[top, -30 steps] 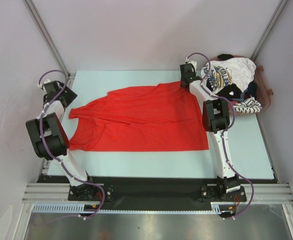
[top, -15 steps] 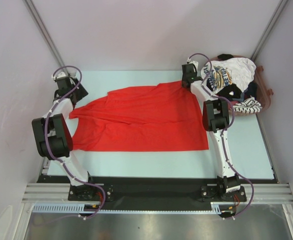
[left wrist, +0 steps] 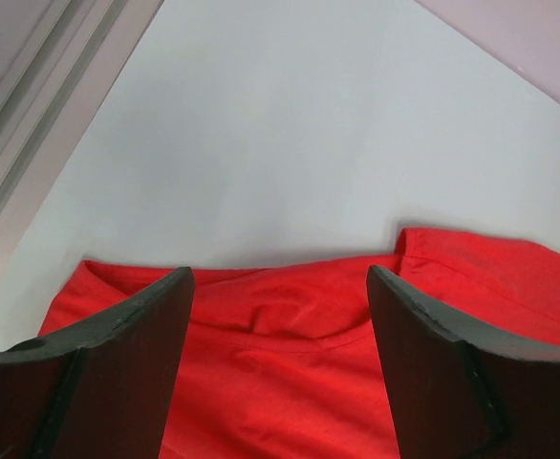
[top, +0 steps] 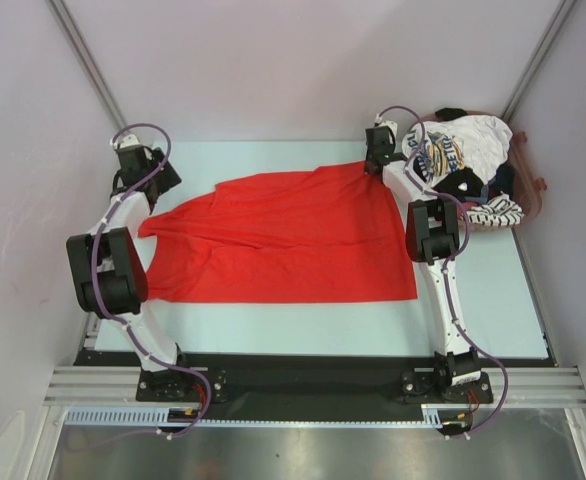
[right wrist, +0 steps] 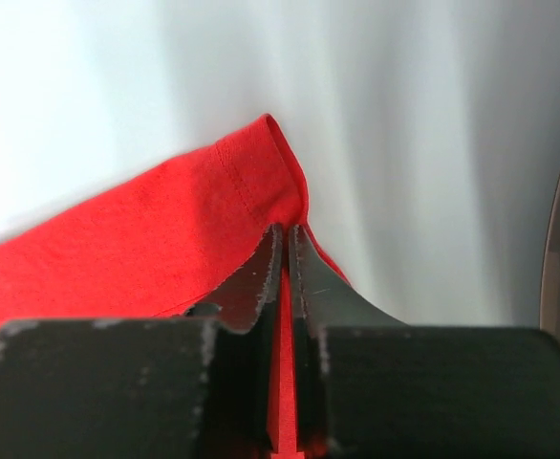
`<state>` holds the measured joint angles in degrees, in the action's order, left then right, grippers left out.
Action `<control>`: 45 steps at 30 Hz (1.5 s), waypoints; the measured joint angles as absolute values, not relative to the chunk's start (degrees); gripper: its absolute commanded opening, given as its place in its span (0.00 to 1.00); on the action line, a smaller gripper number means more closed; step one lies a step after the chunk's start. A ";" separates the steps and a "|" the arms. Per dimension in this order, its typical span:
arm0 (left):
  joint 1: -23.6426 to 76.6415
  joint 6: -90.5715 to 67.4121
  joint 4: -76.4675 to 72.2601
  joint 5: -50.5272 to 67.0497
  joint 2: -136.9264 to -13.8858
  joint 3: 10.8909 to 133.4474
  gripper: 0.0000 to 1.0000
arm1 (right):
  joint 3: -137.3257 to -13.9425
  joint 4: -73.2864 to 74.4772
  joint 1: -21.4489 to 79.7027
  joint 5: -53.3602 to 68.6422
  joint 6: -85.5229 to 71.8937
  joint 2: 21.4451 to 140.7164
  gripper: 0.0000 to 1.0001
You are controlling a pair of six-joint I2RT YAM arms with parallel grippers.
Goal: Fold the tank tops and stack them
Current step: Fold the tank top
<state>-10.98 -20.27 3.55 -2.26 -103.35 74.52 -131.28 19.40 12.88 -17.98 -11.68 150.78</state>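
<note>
Red tank top [top: 283,240] lies spread flat across the pale desk [top: 493,300], with bare surface along the near and right edges. Left pincer [left wrist: 280,287] gapes wide above its left neckline edge. The right pincer [right wrist: 285,239] clamps its far right corner. Other tank tops [top: 468,160] are heaped at the far right edge, their print unreadable.

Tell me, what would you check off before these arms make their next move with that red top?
1. Right gripper shut on the far corner of the plain bright red cloth tank top: ok.
2. Left gripper open: ok.
3. Left gripper above the red top's edge: ok.
4. Left gripper holding cloth: not ok, nothing pinched.
5. Red top lying flat: not ok, creased toward the left arm.
</note>
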 measured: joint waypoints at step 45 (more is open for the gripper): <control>-0.30 -16.97 26.37 4.21 -133.84 108.88 0.40 | -127.50 13.39 13.37 -18.98 -8.10 149.88 0.00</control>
